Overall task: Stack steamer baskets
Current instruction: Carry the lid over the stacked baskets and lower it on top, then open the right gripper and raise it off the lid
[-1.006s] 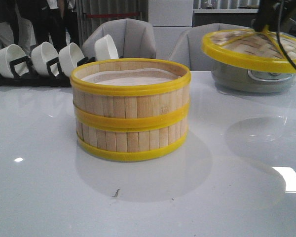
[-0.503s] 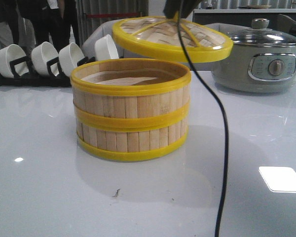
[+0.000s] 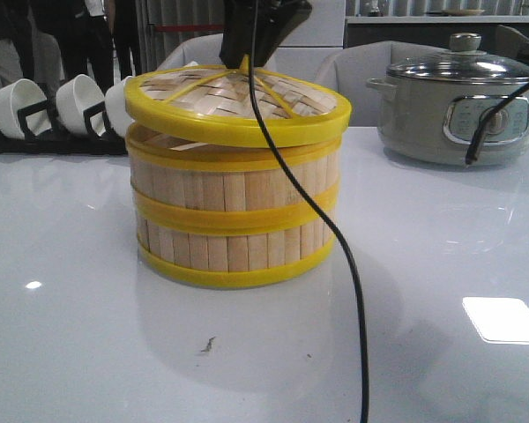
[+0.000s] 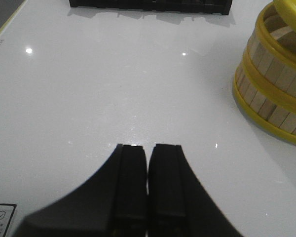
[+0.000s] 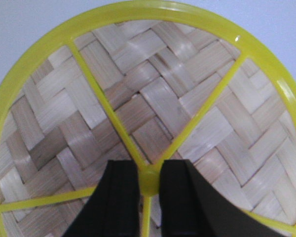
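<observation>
- You face a glossy white table (image 3: 88, 352), with a bowl rack and an electric pot (image 3: 463, 110) at the back.
- The steamer baskets (image 3: 235, 211) stand stacked at centre.
- Your right gripper (image 5: 149, 181) pinches the woven lid (image 3: 238, 107) by its hub; the lid hangs tilted just above the top rim, nearly centred.
- Your left gripper (image 4: 148, 163), jaws pressed together and empty, sits apart to the side.
</observation>
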`<state>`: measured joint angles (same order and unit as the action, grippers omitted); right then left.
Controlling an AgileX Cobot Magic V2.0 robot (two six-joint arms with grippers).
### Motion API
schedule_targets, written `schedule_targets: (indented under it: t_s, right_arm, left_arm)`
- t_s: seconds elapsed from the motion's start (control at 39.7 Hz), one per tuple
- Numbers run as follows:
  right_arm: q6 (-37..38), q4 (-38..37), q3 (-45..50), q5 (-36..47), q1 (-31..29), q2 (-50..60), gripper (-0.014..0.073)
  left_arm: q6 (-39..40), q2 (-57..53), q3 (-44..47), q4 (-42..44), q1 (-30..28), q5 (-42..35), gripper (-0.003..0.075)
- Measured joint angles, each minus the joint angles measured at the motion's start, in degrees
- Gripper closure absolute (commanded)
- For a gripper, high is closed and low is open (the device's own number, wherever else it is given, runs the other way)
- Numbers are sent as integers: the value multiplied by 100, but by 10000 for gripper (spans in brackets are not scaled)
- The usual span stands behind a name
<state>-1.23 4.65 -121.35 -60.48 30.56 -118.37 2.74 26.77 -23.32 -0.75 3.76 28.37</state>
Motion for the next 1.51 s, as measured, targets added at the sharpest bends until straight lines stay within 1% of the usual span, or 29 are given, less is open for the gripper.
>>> schedule_targets:
  t_s: [0.45,1.33,1.41,1.48,1.51]
  right_arm:
    - [-2,0,-9,117,25,-243,540]
    - [-2,0,-9,226,38,-279,536]
    - [-2,0,-9,226,38,-281,499]
    - [-2,0,-9,251,38,-291,401]
    - [-2,0,-9,254,38,-291,351]
  left_arm:
    - [0,0,0,0,0,0,636]
    - [0,0,10,0,0,0,636]
    - [0,0,10,0,0,0,636]
    - [0,0,10,0,0,0,636]
    - [0,0,10,0,0,0,636]
